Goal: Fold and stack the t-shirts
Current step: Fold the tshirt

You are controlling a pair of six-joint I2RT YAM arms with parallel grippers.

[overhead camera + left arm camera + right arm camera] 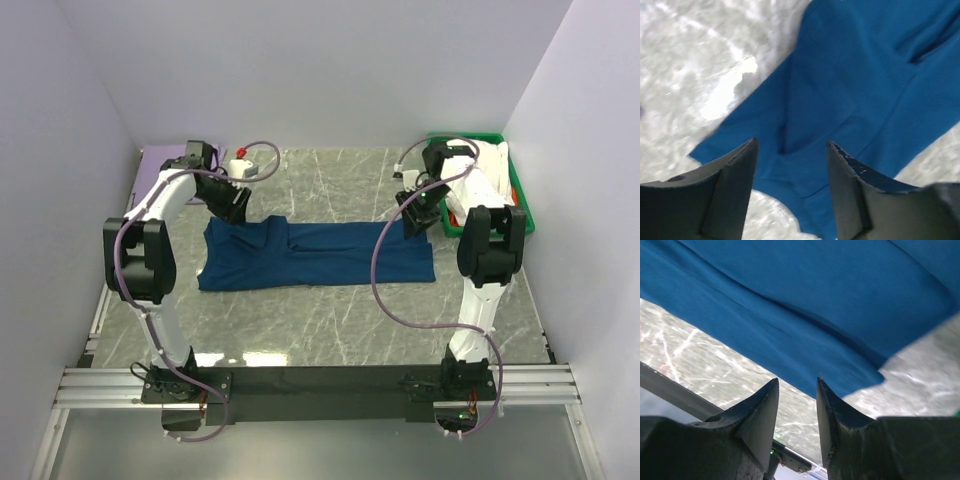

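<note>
The navy blue t-shirt (320,255) lies flat in the middle of the marble table (330,320), folded into a long band that runs from left to right, with a few soft creases near its left end. My left pincer (232,205) hangs over the far left corner of that band. Seen from its own wrist, the left pincer (790,145) is spread wide with nothing between its fingers; the blue cloth (865,90) shows below and beyond them, one pointed corner lying on the bare stone. My right pincer (415,222) sits at the far right corner of the shirt. From that wrist, its two fingers (797,382) stand apart with a narrower gap and grip nothing, and the edge of the shirt (815,305) ends just past their tips, with stone beneath. Behind my right arm, at the far right of the table, stands a green bin (465,136) with pale cloth (497,158) inside, partly hidden by the arm. A lavender t-shirt (165,157) lies in the far left corner, behind my left arm and only a small gap away from the blue one.
</note>
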